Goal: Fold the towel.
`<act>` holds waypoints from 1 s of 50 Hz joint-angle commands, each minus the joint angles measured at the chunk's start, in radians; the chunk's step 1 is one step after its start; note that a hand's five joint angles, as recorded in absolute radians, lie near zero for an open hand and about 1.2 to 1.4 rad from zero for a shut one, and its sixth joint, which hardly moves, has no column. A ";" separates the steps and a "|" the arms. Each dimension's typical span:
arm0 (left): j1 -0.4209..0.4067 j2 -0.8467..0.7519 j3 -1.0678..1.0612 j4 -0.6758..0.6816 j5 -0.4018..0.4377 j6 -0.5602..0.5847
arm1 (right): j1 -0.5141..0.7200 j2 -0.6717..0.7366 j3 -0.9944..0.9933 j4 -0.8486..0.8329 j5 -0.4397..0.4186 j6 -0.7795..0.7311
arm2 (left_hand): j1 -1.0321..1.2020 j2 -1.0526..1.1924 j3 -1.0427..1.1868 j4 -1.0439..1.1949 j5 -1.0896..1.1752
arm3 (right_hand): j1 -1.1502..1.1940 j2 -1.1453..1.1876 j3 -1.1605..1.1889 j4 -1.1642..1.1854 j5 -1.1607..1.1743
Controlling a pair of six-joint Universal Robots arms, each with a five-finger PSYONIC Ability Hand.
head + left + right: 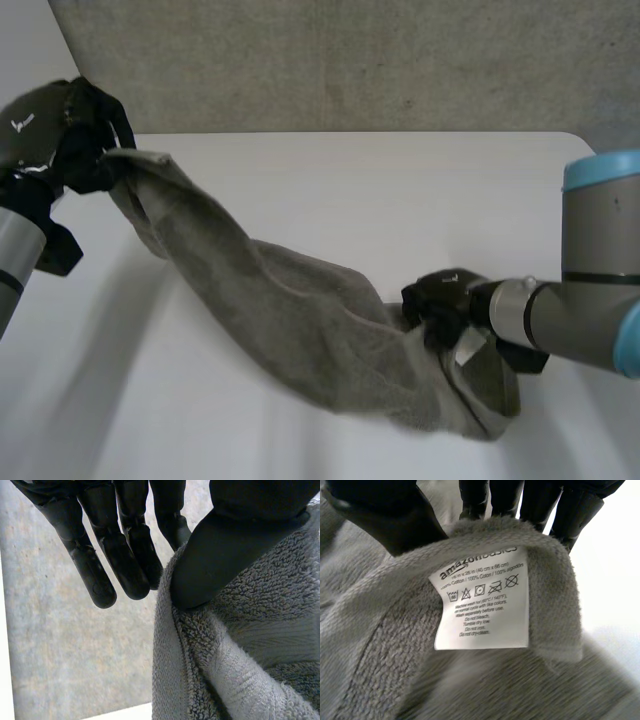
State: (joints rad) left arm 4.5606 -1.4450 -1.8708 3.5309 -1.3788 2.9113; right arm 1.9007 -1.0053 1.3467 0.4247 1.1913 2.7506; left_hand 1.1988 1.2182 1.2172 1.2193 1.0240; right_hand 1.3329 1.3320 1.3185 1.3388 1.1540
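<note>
A grey towel (pixel 290 310) hangs in a slack diagonal band over the white table (pixel 400 190), from the far left down to the near right. My left hand (pixel 75 140) holds one end lifted above the table's far left corner. In its wrist view the thumb (pixel 215 555) pinches the towel (pixel 240 645) against a finger while the other fingers (pixel 120 555) stay straight. My right hand (pixel 440 300) grips the towel's low end near the table surface. There the thumb (pixel 395 520) and fingers close over a folded edge of the towel (pixel 380 645), beside its white care label (pixel 482 600).
A grey textured wall (pixel 350 60) runs behind the table's far edge. Bare table lies beyond the towel and toward the near left. The right arm (pixel 590 290) reaches in from the right side.
</note>
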 commanded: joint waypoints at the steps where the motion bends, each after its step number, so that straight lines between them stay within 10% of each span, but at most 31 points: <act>1: -0.006 -0.084 0.160 0.043 -0.009 -0.001 | 0.009 -0.041 -0.451 -0.065 0.138 0.007 | 0.197 0.178 0.179 0.177 0.198 | 0.063 0.064 0.078 0.057 0.068; 7: -0.012 -0.216 0.527 0.042 -0.066 -0.024 | -0.002 -0.081 -0.650 -0.351 0.166 0.115 | 0.197 0.178 0.179 0.177 0.198 | 0.063 0.064 0.078 0.057 0.068; 16: -0.006 -0.334 0.780 0.040 -0.264 -0.208 | -0.005 -0.179 -0.433 -0.621 0.150 0.212 | 0.197 0.178 0.179 0.177 0.198 | 0.063 0.064 0.078 0.057 0.068; 31: 0.005 -0.379 0.211 0.111 -0.065 -0.265 | -0.037 -0.078 0.133 -0.612 -0.032 -0.256 | 0.197 0.178 0.179 0.177 0.198 | 0.063 0.064 0.078 0.057 0.068; 40: 0.044 -0.417 -0.069 0.158 -0.028 -0.091 | -0.069 -0.023 0.246 -0.489 -0.029 -0.486 | 0.197 0.178 0.179 0.177 0.198 | 0.063 0.064 0.078 0.057 0.068; 46: 0.093 -0.335 -0.155 0.157 -0.026 0.025 | -0.140 -0.105 0.269 -0.394 -0.033 -0.488 | 0.197 0.178 0.179 0.177 0.198 | -0.993 -0.992 -0.979 -0.999 -0.989; 50: 0.100 -0.267 -0.180 0.157 -0.023 0.043 | -0.154 -0.156 0.266 -0.386 -0.035 -0.384 | 0.197 0.178 0.179 0.177 0.198 | -1.158 -1.158 -1.144 -1.164 -1.154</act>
State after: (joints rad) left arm 4.6405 -1.8052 -2.0147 3.6915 -1.4021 2.9089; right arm 1.7741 -1.0890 1.6165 0.0117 1.1596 2.2614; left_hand 1.1989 1.2186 1.2178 1.2196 1.0244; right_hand 0.3364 0.3313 0.3354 0.3404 0.1404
